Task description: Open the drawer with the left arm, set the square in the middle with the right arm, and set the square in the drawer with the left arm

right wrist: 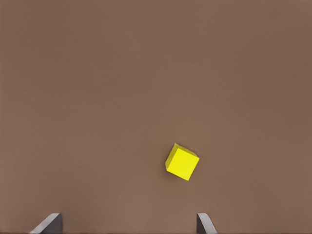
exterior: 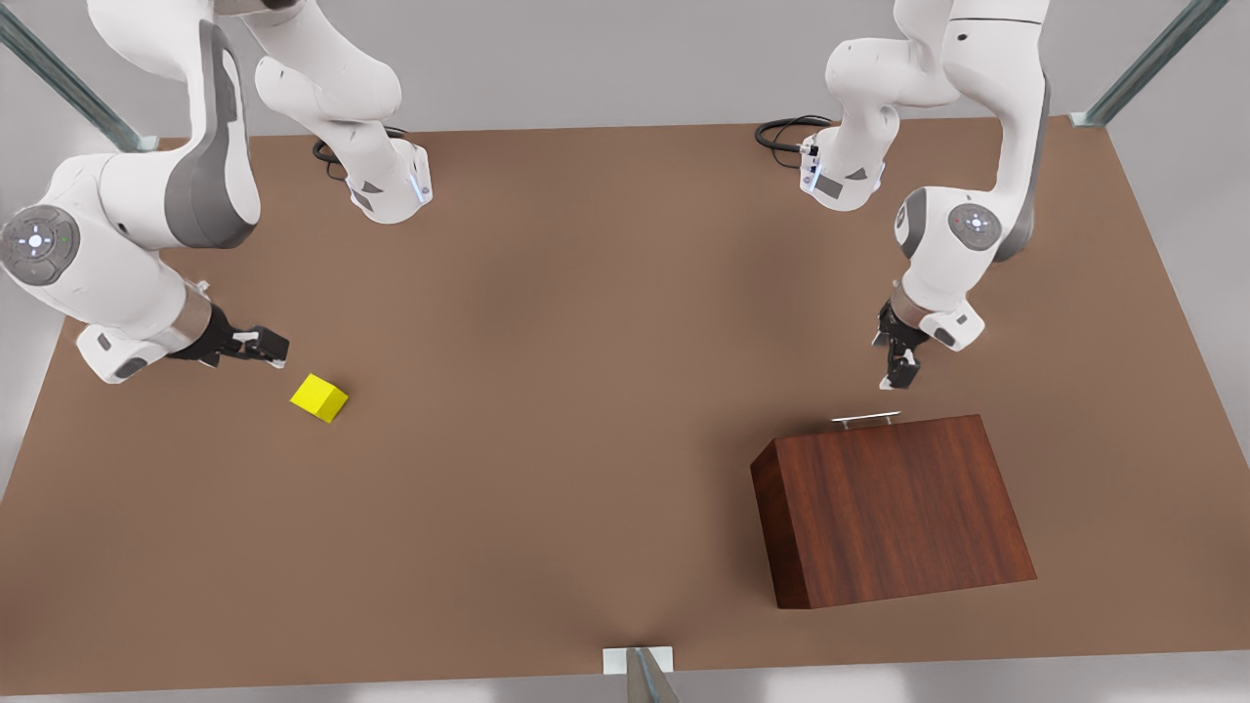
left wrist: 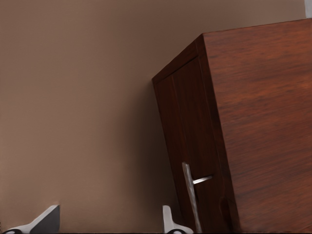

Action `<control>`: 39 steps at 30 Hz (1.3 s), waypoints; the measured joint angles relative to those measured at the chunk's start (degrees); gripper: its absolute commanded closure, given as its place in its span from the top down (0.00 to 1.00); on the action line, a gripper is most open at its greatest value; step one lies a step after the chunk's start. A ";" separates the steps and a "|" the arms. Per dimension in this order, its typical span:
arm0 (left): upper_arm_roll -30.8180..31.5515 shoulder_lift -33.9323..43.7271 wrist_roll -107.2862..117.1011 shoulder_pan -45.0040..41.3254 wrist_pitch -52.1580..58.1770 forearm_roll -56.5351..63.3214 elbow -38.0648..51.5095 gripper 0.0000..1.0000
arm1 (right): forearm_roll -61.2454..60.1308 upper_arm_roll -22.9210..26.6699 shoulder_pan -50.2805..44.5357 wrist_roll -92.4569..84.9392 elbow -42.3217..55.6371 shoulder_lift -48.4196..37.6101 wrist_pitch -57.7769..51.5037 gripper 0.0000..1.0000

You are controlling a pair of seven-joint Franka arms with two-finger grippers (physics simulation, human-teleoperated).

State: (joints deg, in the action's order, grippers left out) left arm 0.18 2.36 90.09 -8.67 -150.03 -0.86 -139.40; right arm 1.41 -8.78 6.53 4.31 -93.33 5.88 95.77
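Observation:
The flat-topped wooden box point(exterior: 894, 508) stands on the front view's right with its drawer point(left wrist: 187, 141) shut. The drawer's silver bar handle point(exterior: 865, 419) faces the arms' bases. My left gripper point(exterior: 900, 376) hovers just behind the handle point(left wrist: 190, 195), open and holding nothing; one of its fingertips point(left wrist: 170, 222) is close beside the bar. The yellow square point(exterior: 319, 397) lies on the table at the front view's left. My right gripper point(exterior: 269, 347) hangs open a short way behind the square point(right wrist: 182, 162) without touching it. The middle point(exterior: 586, 371) of the brown tabletop is bare.
Both arm bases point(exterior: 391, 190) point(exterior: 840, 176) stand at the table's far edge with black cables beside them. Metal frame posts point(exterior: 1143, 59) rise at the far corners. A small metal bracket point(exterior: 638, 662) sits at the near edge.

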 measured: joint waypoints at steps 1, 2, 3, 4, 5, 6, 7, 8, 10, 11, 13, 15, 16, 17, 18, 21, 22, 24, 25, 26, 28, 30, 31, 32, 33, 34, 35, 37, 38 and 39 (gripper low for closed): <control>0.00 -0.07 0.00 0.47 -0.64 0.02 -0.05 1.00 | 0.05 -0.01 -0.41 -0.08 0.04 1.82 0.91 1.00; 0.00 -0.29 0.00 1.58 -1.32 0.04 -0.24 1.00 | 0.09 0.00 -0.48 -0.09 0.07 3.71 2.11 1.00; 0.00 -0.34 0.00 2.91 -1.73 0.05 -0.31 1.00 | 0.09 0.00 -0.42 -0.04 0.06 5.05 3.02 1.00; 0.00 -0.78 0.00 4.12 -2.05 0.04 -0.32 1.00 | 0.27 0.04 -0.58 0.66 -0.23 5.97 3.14 1.00; 0.00 -1.24 0.00 5.07 -3.12 0.05 -0.50 1.00 | 0.48 0.08 -0.51 2.90 -1.33 6.32 3.06 1.00; 0.00 -1.44 0.00 5.80 -5.93 0.05 -1.62 1.00 | 0.52 0.08 -0.22 8.06 -2.72 6.34 3.10 1.00; 0.08 -1.57 0.00 6.45 -8.30 0.05 -2.66 1.00 | 0.36 0.72 0.63 11.09 -4.05 6.34 3.28 1.00; 0.30 -1.54 0.00 7.07 -8.60 0.05 -2.80 1.00 | 0.43 1.25 1.92 17.34 -4.39 6.49 1.76 1.00; 0.61 -2.43 0.00 7.72 -11.18 0.02 -3.24 1.00 | 0.40 2.01 2.99 18.48 -3.02 8.74 1.12 1.00; 0.77 -2.53 0.00 8.00 -11.33 0.01 -3.17 1.00 | 0.44 2.01 2.46 18.78 -2.59 9.21 0.93 1.00; 1.65 -3.72 0.00 8.92 -12.93 0.00 -3.16 1.00 | 0.21 1.93 2.45 18.88 -3.07 9.78 3.24 1.00; 1.74 -3.85 0.00 7.18 -13.01 -0.02 -3.16 1.00 | 0.35 1.84 1.32 19.77 -2.98 10.40 3.72 1.00; 2.41 -3.81 0.00 6.06 -13.01 -0.02 -3.16 1.00 | 0.35 1.75 1.18 23.48 -3.33 11.08 3.85 1.00; 2.45 -3.69 0.00 3.84 -13.01 -0.04 -3.16 1.00 | 0.35 1.91 1.92 27.19 -3.48 12.59 5.07 1.00; 2.46 -3.76 0.00 1.34 -13.01 -0.08 -3.16 1.00 | -0.05 2.01 3.68 28.93 -3.76 14.37 5.45 1.00; 2.47 -4.25 0.00 -4.89 -13.22 -0.12 -3.03 1.00 | -3.63 2.02 8.32 29.17 -9.20 14.56 11.44 1.00; 2.55 -4.75 0.00 -5.18 -13.93 -0.13 -2.99 1.00 | -3.94 2.01 7.81 30.65 -11.08 13.57 11.54 1.00; 2.55 -4.82 0.61 -1.49 -14.97 -0.29 -2.87 1.00 | -4.04 0.98 7.53 31.56 -13.51 11.85 11.67 1.00; 2.46 -4.82 0.61 1.14 -15.03 -0.35 -2.98 1.00 | -3.99 0.02 7.20 31.18 -13.75 11.46 12.28 1.00; 2.45 -5.06 0.84 3.25 -15.03 -0.42 -2.91 1.00 | -3.96 -0.01 7.46 30.54 -14.11 11.37 12.42 1.00; 2.45 -5.26 3.58 2.94 -14.86 -0.50 -2.56 1.00 | -3.96 -0.01 7.61 28.94 -16.06 11.68 15.80 1.00; 2.46 -6.09 5.04 -1.05 -14.85 -0.47 -1.71 1.00 | -3.96 -0.08 7.45 27.52 -18.67 11.77 19.40 1.00; 2.47 -6.22 5.26 -1.81 -14.85 -0.41 -1.43 1.00 | -3.96 -0.73 7.46 27.38 -21.74 11.73 24.48 1.00; 2.38 -6.23 5.27 -1.08 -14.85 -0.35 -1.24 1.00 | -3.96 -1.05 7.35 26.93 -22.30 11.77 25.11 1.00; 2.37 -6.23 5.27 0.45 -14.85 -0.31 -1.15 1.00 | -3.96 -1.06 7.55 26.56 -22.87 12.27 25.93 1.00; 2.28 -6.32 5.27 1.43 -14.85 -0.29 -0.97 1.00 | -3.96 -1.06 7.53 26.41 -24.88 12.17 28.60 1.00; 2.21 -6.39 5.27 1.50 -14.85 -0.29 -0.84 1.00 | -3.95 -1.07 7.70 24.41 -25.44 12.29 29.04 1.00; 2.04 -7.10 5.27 0.44 -14.78 -0.28 -0.16 1.00 | -3.95 -0.92 8.41 15.80 -25.94 12.53 28.95 1.00; 1.94 -7.11 5.27 0.44 -14.77 -0.27 -0.04 1.00 | -3.95 -0.89 8.99 14.58 -25.94 12.58 28.90 1.00; 1.90 -7.28 5.27 1.00 -14.77 -0.25 0.32 1.00 | -3.96 -0.73 8.96 14.81 -25.94 12.58 28.41 1.00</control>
State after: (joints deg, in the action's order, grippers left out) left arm 2.08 -4.91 95.36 -7.67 -164.80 -1.11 -139.07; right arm -2.55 -9.50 15.49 19.11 -119.27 18.46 124.17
